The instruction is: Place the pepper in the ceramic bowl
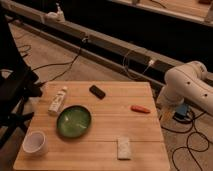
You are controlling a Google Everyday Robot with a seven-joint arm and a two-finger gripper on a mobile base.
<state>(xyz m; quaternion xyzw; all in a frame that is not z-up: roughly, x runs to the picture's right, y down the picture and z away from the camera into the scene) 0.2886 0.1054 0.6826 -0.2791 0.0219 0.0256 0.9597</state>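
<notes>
Wooden table (107,132), pepper (140,109) near one edge, claw (170,111) just beyond that edge

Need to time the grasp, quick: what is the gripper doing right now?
Gripper: part open and still at the end of the white arm, beside the right edge of the table.
Pepper lies on the table, unheld.

high view, angled down over table (100,150)

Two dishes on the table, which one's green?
The bowl, wide and shallow, mid-left; the cup at the near-left corner is white and smaller. The tool is in view at the arm's end, at right.
</notes>
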